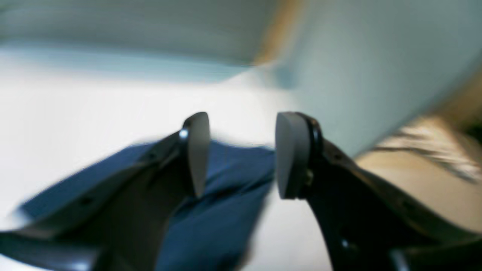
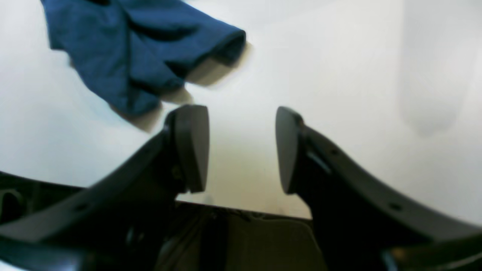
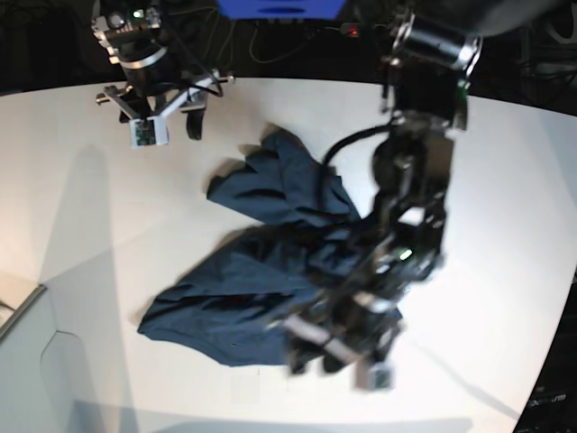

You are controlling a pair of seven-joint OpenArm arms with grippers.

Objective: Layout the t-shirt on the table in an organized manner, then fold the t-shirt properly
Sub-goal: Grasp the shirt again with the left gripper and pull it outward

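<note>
The navy t-shirt [image 3: 261,280] lies crumpled in a diagonal heap across the middle of the white table [image 3: 505,180]. My left gripper [image 3: 338,347] hangs blurred over the shirt's near edge. In the left wrist view it [image 1: 243,150] is open, its pads apart, with nothing between them and shirt cloth [image 1: 226,180] just beneath. My right gripper [image 3: 149,99] is at the far left, clear of the shirt. It [image 2: 241,146] stands open over bare table [image 2: 339,75], with a shirt sleeve [image 2: 124,45] lying ahead of it to the right.
A white box-like panel [image 3: 36,361] sits at the near left corner. The table's curved edge [image 3: 559,343] runs down the right side. Cables and dark equipment [image 3: 270,36] line the far edge. Below the right gripper is bare table.
</note>
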